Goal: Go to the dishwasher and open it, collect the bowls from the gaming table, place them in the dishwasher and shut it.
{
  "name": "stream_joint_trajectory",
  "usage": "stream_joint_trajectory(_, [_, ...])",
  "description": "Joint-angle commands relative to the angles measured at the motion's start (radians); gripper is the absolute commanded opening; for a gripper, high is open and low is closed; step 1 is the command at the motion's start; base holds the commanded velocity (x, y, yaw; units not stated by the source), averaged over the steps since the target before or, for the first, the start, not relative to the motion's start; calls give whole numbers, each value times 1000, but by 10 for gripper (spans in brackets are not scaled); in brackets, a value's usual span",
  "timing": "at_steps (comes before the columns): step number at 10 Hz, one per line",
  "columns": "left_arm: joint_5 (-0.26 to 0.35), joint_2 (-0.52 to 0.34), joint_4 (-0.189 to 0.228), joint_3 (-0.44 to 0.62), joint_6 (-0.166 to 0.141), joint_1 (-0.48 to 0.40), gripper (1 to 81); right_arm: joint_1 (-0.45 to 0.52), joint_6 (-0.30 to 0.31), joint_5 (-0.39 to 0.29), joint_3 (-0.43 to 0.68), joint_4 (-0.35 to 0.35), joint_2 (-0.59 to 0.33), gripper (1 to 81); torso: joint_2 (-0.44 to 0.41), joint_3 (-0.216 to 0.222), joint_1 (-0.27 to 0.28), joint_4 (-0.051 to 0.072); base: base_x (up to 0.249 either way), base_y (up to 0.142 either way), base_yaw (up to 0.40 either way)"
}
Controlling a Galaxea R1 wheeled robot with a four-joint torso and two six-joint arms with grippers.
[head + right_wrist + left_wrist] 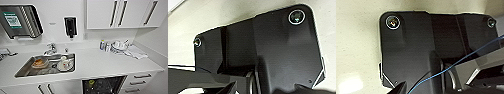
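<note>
I'm parked square in front of the kitchen bench (100, 62), head camera looking down over its smooth white top. The dishwasher (103, 85) sits straight below the bench edge, a touch to my right of centre, and it reads as open: I'm looking into a dark cavity with rack wire and something small and yellow-green (91, 82) near its left side, possibly a bowl, too blurred to be sure. Its opening runs side to side along the bench front, between the white cabinet doors (45, 88) under the sink and the drawer stack (140, 81) with dark bar handles.

Which arm is nearer? By position alone I'd judge the right, since the opening lies on that side, but neither gripper is in the head view. Both wrist cameras give me the dark mounting plate over a pale matte surface, so whether the grippers are released or clenched, I cannot tell.

The stainless sink (47, 65) to the left holds crockery, a chrome tap (51, 48) behind it. Dishes on a cloth (125, 48) lie at the back right.
</note>
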Motion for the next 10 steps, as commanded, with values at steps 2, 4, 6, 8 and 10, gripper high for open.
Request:
stream_joint_trajectory(2, [53, -4, 6, -2, 8, -14, 811, 50, 26, -44, -9, 43, -8, 811, -134, 0, 86, 0, 0, 0, 0])
stream_joint_trajectory(4, [53, -4, 8, -2, 8, -14, 811, 67, 26, -44, -12, 71, -5, 811, -200, 1, 127, 0, 0, 0, 0])
stream_joint_trajectory(6, [53, -4, 8, -2, 8, -12, 811, 90, 33, -48, -13, 77, -1, 811, -173, 1, 109, 0, 0, 0, 0])
stream_joint_trajectory(8, [53, -4, 8, -2, 8, -14, 811, 146, 44, -68, -11, 117, -2, 811, -201, 1, 126, 0, 0, 0, 0])
stream_joint_trajectory(10, [53, -9, 6, -2, 7, -14, 811, 169, 35, -113, 5, 106, 2, 811, -209, -37, 131, 0, 0, 0, 0])
